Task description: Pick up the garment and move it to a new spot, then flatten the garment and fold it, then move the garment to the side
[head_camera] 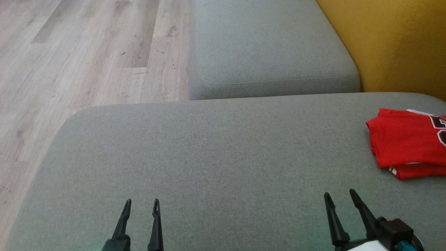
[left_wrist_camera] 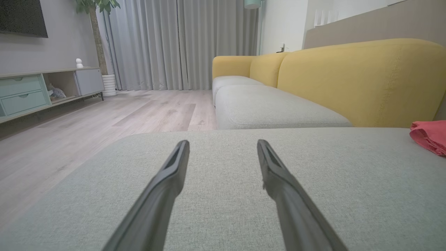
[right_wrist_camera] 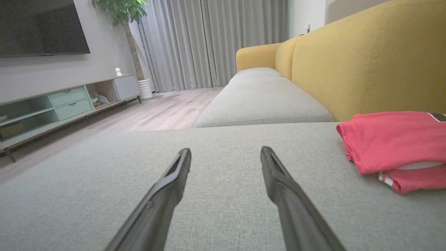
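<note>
The garment (head_camera: pixel 406 143) is a red shirt with white trim and dark lettering, lying folded at the right edge of the grey sofa cushion (head_camera: pixel 209 153). The right wrist view shows the garment (right_wrist_camera: pixel 393 143) at its right, and the left wrist view catches the garment's (left_wrist_camera: pixel 430 136) corner at the far right. My left gripper (head_camera: pixel 142 203) hovers low over the cushion's near left, open and empty. My right gripper (head_camera: pixel 338 194) stands open and empty at the near right, a short way in front of the garment. Both pairs of fingers (left_wrist_camera: pixel 174 170) (right_wrist_camera: pixel 177 174) are spread wide above bare fabric.
A second grey seat cushion (head_camera: pixel 268 48) lies beyond, with the yellow sofa back (head_camera: pixel 393 42) to the right. Wood floor (head_camera: pixel 80 55) runs along the left. A TV cabinet (right_wrist_camera: pixel 66 104), a potted plant (right_wrist_camera: pixel 122 10) and grey curtains (right_wrist_camera: pixel 209 42) stand far off.
</note>
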You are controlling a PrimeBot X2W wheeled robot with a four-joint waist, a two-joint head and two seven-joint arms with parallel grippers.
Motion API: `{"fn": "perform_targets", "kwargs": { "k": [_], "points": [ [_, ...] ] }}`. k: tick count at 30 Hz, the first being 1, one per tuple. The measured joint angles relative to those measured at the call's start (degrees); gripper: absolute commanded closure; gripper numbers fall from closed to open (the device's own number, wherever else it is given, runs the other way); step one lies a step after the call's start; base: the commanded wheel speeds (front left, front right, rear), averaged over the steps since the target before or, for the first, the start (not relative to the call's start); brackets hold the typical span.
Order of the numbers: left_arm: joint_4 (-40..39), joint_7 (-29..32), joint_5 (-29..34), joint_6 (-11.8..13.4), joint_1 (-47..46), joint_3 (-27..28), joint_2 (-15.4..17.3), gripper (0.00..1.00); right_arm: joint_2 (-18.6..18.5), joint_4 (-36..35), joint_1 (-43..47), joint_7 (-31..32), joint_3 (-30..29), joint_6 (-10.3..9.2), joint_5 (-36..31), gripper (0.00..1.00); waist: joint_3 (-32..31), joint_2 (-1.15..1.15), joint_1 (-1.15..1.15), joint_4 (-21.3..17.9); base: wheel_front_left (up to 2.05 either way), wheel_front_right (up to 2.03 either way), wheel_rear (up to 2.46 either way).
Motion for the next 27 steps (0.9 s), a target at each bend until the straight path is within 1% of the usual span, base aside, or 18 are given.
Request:
{"fn": "perform_targets", "kwargs": {
  "k": [5, 6, 12, 27],
  "points": [
    [0.47, 0.0, 1.23, -0.54, 0.03, 0.0, 0.0, 0.0, 0.47, -0.13, 0.01, 0.0, -1.9, 0.0, 0.0, 0.0, -0.27, 0.0, 0.0, 0.29, 0.0, 0.0, 0.0],
    [0.73, 0.0, 1.19, -0.51, 0.08, -0.05, -0.01, 1.0, 0.48, 0.1, 0.02, 0.01, -2.02, 0.0, 0.02, 1.0, -0.34, 0.0, 0.0, 0.31, 0.0, 0.0, 0.0],
    [5.66, 0.54, 0.62, -0.52, 3.76, -0.34, -0.02, 1.0, 0.51, 5.01, 2.79, 0.2, -1.82, -0.01, 0.68, 1.0, -0.2, 0.0, 0.01, 0.3, 0.0, 0.0, 0.0],
    [5.38, 2.82, -9.75, -1.98, 2.42, 1.45, -0.02, 1.0, 0.57, 4.79, 1.69, 2.77, -3.11, -0.01, 10.51, 1.0, 1.19, 0.0, 0.01, 0.08, 0.0, 0.0, 0.0]
  ]
}}
